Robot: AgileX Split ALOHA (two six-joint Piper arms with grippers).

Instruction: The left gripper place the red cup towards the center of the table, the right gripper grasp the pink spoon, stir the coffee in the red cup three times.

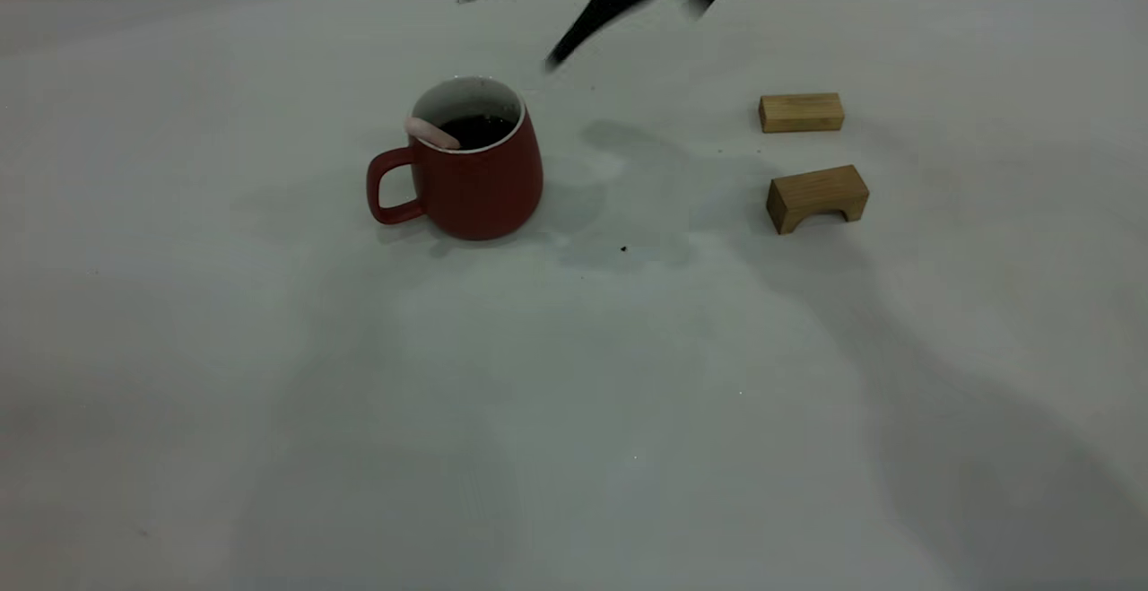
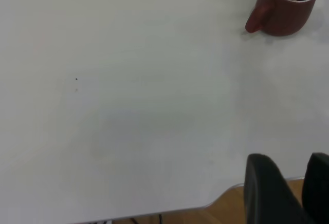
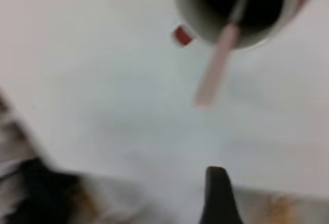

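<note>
Table [image 1: 574,394]: wide off-white surface. The red cup [image 1: 475,174] sat upright left of centre, handle toward the left arm's side.

Right gripper [image 1: 529,21] was up at the far edge of the exterior view, above and behind the cup, blurred. Its two dark fingers looked spread apart with nothing between them. I read it as released and empty. The right wrist view showed only one dark fingertip [image 3: 218,193], with the cup beyond it at the top of the frame.

Left gripper [image 2: 288,193] hung over the near table edge, well away from the cup. Two dark fingers showed with a narrow gap and nothing gripped. I could not tell whether they were parted or closed.

Two tan wooden blocks [image 1: 801,112] lay off to the right arm's side, well clear of the cup.

Coffee [image 1: 478,130]: dark, filling the lower part of the white interior.

Pink spoon [image 1: 432,133] stood in the cup, bowl down in the coffee, handle leaning on the rim above the cup's handle.

Risks, as I judged them: the spoon rested on the rim alone, so a finger brushing its handle could lever it out and flick coffee. A low pass of the right arm could clip the rim and tip the cup.
</note>
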